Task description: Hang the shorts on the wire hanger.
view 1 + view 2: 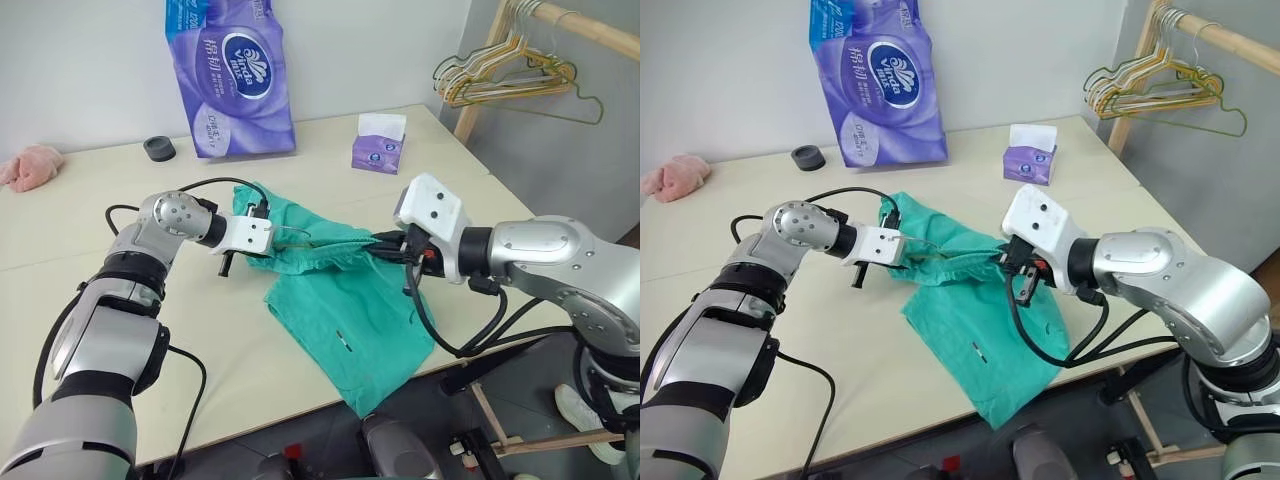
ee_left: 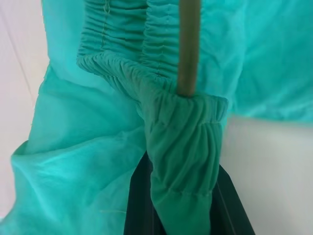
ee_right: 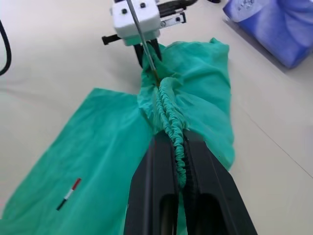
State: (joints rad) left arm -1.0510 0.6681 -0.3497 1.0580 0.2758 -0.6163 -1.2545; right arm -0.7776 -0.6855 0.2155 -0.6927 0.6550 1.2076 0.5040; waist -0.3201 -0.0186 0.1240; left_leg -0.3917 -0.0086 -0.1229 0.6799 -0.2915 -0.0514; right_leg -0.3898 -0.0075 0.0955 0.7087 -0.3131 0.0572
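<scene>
Near the front edge of the cream counter (image 1: 90, 215), teal-green fabric shorts (image 1: 350, 320) lie with one leg draped over the edge, the gathered waistband lifted off the surface between both grippers. Left gripper (image 1: 272, 240) and right gripper (image 1: 388, 246) each have their jaws clamped tight on the elastic. A thin olive-green wire hanger (image 3: 144, 39) runs into the waistband beside the left jaws. Good practice now, by my reading: keep the band taut and level so the wire slides through without snagging
</scene>
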